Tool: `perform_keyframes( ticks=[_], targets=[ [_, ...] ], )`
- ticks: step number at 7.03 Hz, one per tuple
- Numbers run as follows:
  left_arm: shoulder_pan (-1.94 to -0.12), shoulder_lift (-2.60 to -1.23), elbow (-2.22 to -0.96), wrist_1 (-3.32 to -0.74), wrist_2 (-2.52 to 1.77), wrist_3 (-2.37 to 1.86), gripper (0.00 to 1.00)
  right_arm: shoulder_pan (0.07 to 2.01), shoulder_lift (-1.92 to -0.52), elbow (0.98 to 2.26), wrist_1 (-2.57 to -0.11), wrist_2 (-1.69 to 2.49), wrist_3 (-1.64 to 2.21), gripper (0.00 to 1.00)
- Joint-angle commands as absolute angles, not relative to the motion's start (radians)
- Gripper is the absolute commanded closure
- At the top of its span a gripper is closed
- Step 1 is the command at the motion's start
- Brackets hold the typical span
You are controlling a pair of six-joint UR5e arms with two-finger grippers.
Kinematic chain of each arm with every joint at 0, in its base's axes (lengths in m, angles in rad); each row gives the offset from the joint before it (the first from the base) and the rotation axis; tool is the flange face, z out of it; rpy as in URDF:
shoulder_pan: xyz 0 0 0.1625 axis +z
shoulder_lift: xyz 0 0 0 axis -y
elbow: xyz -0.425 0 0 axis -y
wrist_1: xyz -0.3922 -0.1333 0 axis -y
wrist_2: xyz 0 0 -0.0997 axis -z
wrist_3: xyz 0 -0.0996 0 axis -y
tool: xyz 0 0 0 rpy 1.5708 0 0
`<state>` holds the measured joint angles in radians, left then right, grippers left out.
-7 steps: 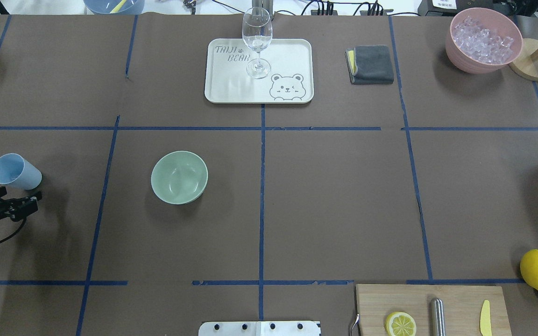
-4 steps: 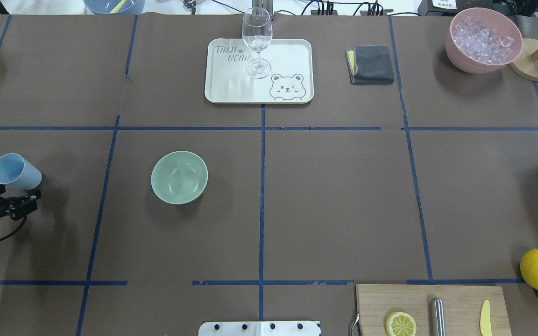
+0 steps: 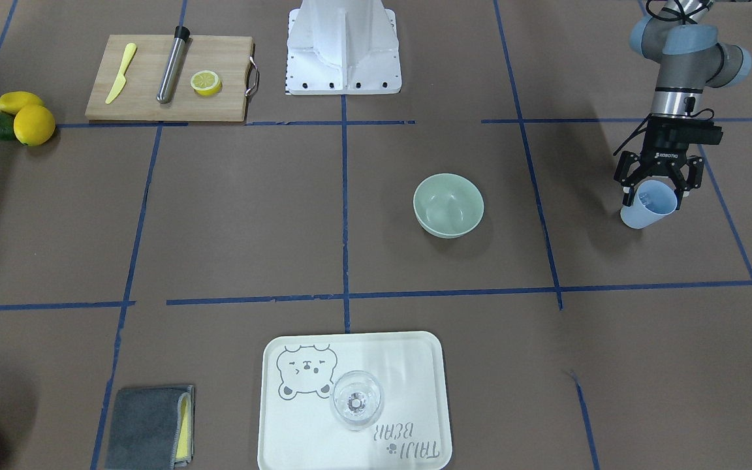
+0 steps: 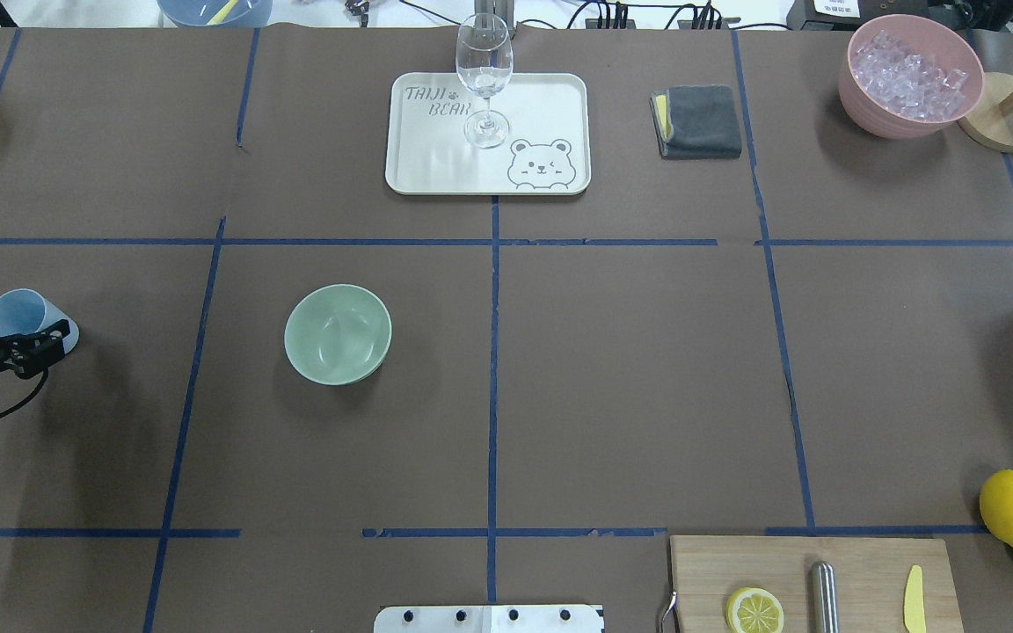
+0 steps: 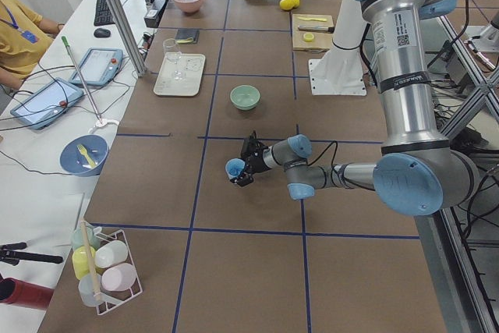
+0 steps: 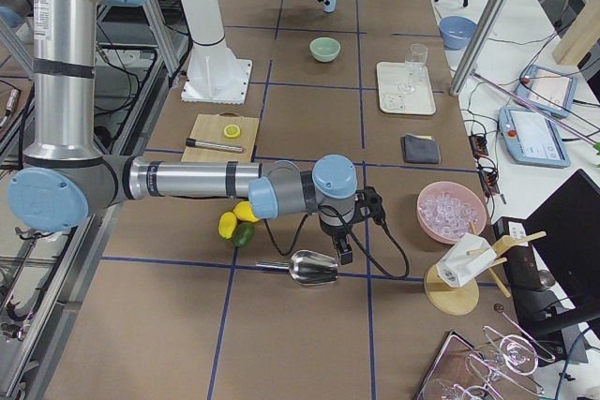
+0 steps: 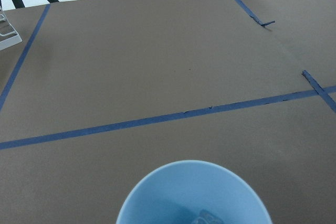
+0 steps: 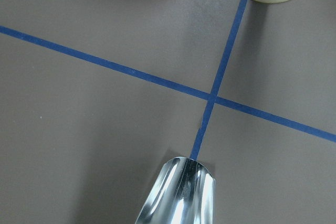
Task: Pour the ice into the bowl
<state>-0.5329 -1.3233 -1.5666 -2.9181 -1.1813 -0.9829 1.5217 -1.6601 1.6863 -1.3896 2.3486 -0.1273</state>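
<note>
Your left gripper [image 3: 655, 193] was open, and so was your right gripper [image 6: 339, 248]. One green bowl [image 3: 448, 204] sat on the table. One blue cup [image 3: 643, 212] stood well apart from it, between the left gripper's two fingers. Ice [image 7: 207, 216] lay in the cup, too hidden to count.

Surface [image 4: 630, 369]: brown paper, matt, lined with blue tape [image 4: 493, 352]. Bowl [image 4: 338, 334]: smooth, matt, pale green. Cup [image 3: 647, 207]: smooth light blue plastic. Scoop [image 8: 178, 195]: polished metal, mirror-bright. Board [image 3: 141, 98]: bare wood. Towel [image 4: 700, 121]: grey cloth. Wine glass [image 4: 484, 66]: clear, glossy.
</note>
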Motion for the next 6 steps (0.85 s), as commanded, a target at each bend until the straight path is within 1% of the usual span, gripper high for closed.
perform_keyframes(
  ticks=[1,4,5,6],
  targets=[
    [-0.535,-1.379,-1.506,-2.919,-1.181,-0.982,0.00,1.522,-1.655,1.686,-1.388,2.345,-0.127,0.00],
    [-0.540,-1.378,-1.505,-2.942,-1.187,-0.979,0.01,1.523,-1.651,1.686,-1.390,2.345,-0.127,0.00],
    [-0.543,-1.378,-1.506,-2.948,-1.190,-0.979,0.07,1.525,-1.649,1.686,-1.390,2.345,-0.124,0.00],
    [-0.545,-1.379,-1.506,-2.968,-1.190,-0.991,0.76,1.526,-1.649,1.686,-1.390,2.345,-0.124,0.00]
  ],
)
